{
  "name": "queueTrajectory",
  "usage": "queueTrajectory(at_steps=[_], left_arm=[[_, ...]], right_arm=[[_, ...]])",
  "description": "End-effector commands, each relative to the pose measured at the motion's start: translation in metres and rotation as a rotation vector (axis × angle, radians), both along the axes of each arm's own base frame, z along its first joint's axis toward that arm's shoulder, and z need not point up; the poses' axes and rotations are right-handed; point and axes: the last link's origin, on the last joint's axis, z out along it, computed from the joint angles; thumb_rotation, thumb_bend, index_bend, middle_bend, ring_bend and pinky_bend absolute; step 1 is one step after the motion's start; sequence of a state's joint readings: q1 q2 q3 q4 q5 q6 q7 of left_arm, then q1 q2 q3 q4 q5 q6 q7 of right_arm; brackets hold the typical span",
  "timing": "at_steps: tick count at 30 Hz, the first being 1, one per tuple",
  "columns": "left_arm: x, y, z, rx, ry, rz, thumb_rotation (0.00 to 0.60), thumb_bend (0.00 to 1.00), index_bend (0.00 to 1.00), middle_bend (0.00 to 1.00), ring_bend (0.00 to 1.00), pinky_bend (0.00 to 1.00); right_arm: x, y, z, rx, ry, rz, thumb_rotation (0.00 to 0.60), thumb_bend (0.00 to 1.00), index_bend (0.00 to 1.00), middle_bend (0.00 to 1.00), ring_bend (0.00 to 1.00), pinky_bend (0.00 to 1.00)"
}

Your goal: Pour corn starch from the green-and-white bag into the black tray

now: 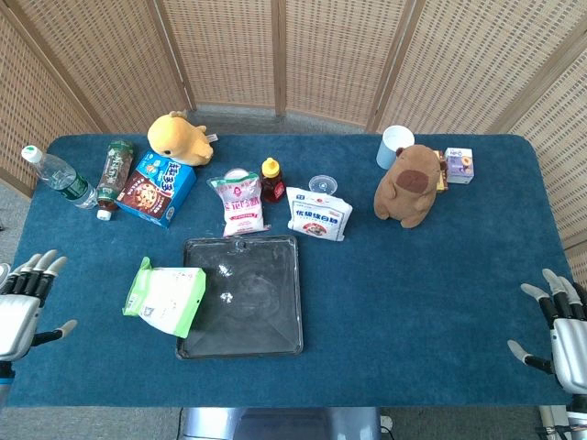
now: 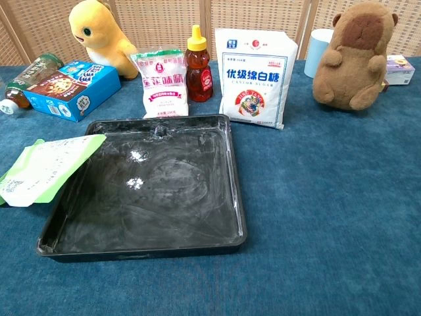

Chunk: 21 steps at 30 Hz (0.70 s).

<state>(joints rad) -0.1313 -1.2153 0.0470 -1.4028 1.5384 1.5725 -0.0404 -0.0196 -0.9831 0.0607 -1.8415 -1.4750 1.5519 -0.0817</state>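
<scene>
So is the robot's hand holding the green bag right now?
No, the green-and-white bag lies on the black tray's left edge, and the left hand is apart from it, holding nothing.

Behind the table a folding screen of woven light-brown wicker panels stands, and it fills the whole upper part of the frame and continues down at the left and right edges. The panels are separated by thin wooden posts, and a strip of grey floor is visible in the upper middle, between the foot of the screen and the far edge of the table. The table is covered with a dark blue cloth of carpet-like texture, and the light is bright and even, with only soft shadows.
</scene>
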Motion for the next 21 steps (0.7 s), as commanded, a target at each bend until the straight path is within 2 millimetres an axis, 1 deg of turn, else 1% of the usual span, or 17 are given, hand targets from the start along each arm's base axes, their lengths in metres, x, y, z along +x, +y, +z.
queueTrajectory(at_steps=[1, 6, 11, 21], left_arm=[[-0.003, -0.007, 0.006, 0.029, 0.054, 0.036, 0.6, 0.0, 0.0, 0.0, 0.0, 0.09], [-0.002, -0.011, 0.012, 0.033, 0.072, 0.063, 0.6, 0.0, 0.0, 0.0, 0.0, 0.09], [-0.003, -0.013, 0.016, 0.043, 0.084, 0.088, 0.6, 0.0, 0.0, 0.0, 0.0, 0.08], [-0.001, -0.015, 0.018, 0.041, 0.078, 0.087, 0.6, 0.0, 0.0, 0.0, 0.0, 0.08]], right_arm=[[-0.001, -0.001, 0.001, -0.01, 0.008, -0.004, 0.6, 0.08, 0.2, 0.01, 0.0, 0.0], [-0.002, -0.002, 0.005, -0.053, 0.067, 0.006, 0.6, 0.08, 0.2, 0.01, 0.0, 0.0], [-0.001, -0.001, 0.003, -0.061, 0.066, 0.013, 0.6, 0.08, 0.2, 0.01, 0.0, 0.0], [-0.001, -0.001, 0.002, -0.055, 0.058, 0.01, 0.6, 0.08, 0.2, 0.01, 0.0, 0.0]])
